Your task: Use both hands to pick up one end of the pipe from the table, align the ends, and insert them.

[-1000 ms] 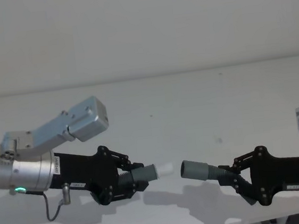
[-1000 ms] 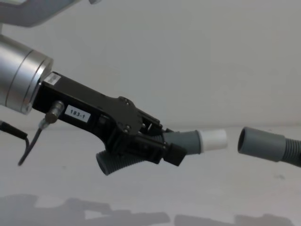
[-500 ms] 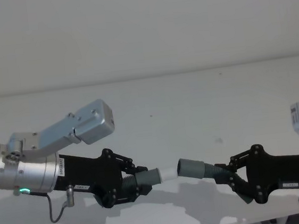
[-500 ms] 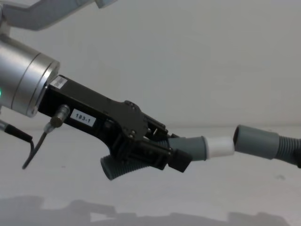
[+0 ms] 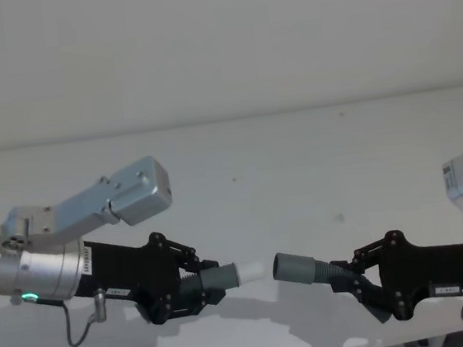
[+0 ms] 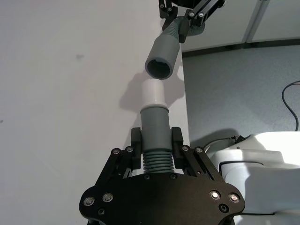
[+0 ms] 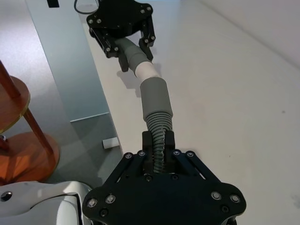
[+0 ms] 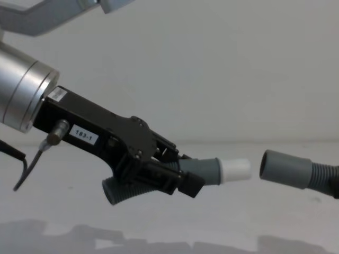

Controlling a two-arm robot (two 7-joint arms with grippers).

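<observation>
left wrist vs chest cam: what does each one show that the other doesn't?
Left wrist only: the open mouth of the grey cuff, the right gripper holding that longer piece, and the floor past the table edge.

Chest only: the left arm's silver wrist, the gripper's label, and the shorter piece's bent rear end.

Both: the left gripper clamped on the shorter piece, and a gap between the white tip and the cuff.

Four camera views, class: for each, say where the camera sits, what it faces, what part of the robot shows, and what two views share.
Head: high, looking down at the white table; both arms show.
Chest: low, looking across; left claw grips the short ribbed grey white-tipped hose.
Left wrist: behind the left claw, facing the longer grey hose's cuff.
Right wrist: behind the right claw, facing the left claw.
Shared: head and chest both show a gap between tip and cuff.
</observation>
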